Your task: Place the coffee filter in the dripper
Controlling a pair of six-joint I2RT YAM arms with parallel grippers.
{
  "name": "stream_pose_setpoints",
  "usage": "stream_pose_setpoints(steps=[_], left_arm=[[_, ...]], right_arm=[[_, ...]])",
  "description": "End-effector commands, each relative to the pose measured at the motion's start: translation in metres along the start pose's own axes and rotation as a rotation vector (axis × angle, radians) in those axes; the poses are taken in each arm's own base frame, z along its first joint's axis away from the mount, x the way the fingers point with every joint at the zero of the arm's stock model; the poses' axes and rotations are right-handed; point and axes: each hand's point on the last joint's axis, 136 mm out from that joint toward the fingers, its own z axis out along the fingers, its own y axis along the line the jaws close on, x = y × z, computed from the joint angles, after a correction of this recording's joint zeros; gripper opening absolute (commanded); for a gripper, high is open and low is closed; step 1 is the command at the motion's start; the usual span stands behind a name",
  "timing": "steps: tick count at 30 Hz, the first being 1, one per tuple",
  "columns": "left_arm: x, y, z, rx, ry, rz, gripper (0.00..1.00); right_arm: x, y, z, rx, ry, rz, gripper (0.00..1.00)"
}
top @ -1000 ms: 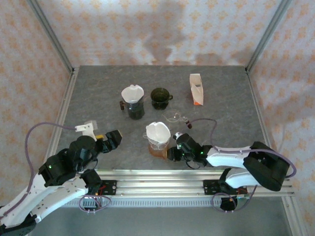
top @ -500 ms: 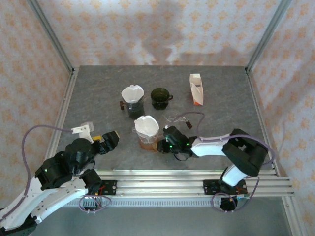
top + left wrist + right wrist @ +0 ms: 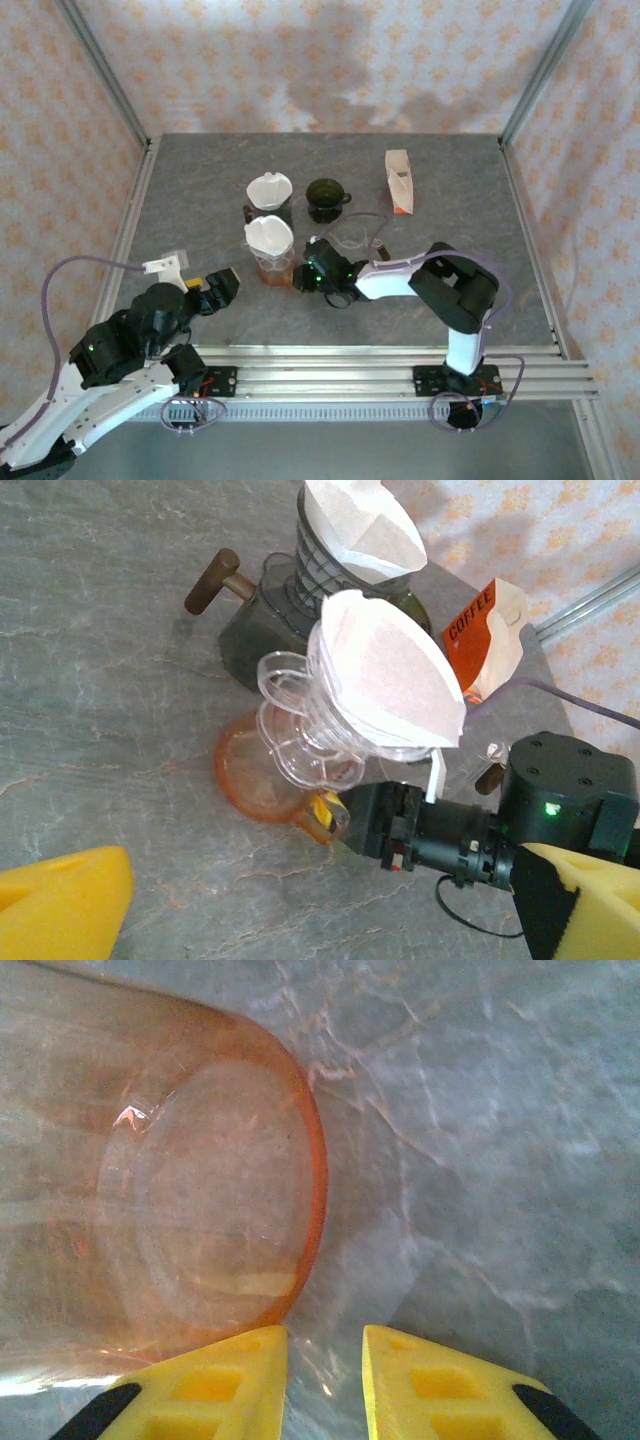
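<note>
The one word that can be read is "COFFEE", in capitals on the orange side panel of a small white and orange carton [image 3: 487, 630]. It runs at a slant up the panel, on the far right in the left wrist view. From above, the same carton [image 3: 399, 182] stands far right, its lettering too small to read.

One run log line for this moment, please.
white paper filter: in clear plastic dripper | right claw: beside orange glass cup
</note>
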Motion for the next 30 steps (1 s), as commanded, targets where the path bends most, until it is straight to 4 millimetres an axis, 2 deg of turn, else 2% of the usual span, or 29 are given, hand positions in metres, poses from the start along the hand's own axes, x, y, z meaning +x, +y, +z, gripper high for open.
stream_pose_setpoints(steps=[1,7,10,16,20,23,26,30], left_arm=[[0.003,0.014,0.000,-0.050,-0.007,0.000,0.98],[0.004,0.013,0.001,-0.047,-0.003,-0.002,0.98],[0.004,0.013,0.002,-0.046,-0.004,0.000,0.98],[0.004,0.005,0.007,-0.025,0.002,0.011,0.99],[0.006,-0.002,0.012,-0.015,0.016,0.023,1.00],[0.009,-0.006,0.018,-0.004,0.029,0.031,1.00],[0.013,-0.009,0.025,0.000,0.040,0.035,1.00],[0.015,-0.013,0.030,0.006,0.049,0.035,1.00]], right_arm=[[-0.024,0.011,0.009,-0.015,-0.080,-0.016,0.27],[-0.024,0.010,0.007,-0.002,-0.076,-0.022,0.30],[-0.019,0.009,-0.001,-0.002,-0.066,-0.017,0.33],[0.005,0.010,-0.029,0.008,-0.020,-0.031,0.42],[0.017,0.009,-0.064,0.013,-0.015,-0.070,0.49],[0.014,0.010,-0.100,0.033,-0.041,-0.125,0.53],[-0.002,0.004,-0.140,0.092,-0.111,-0.170,0.58],[-0.037,-0.025,-0.180,0.216,-0.168,-0.150,0.63]])
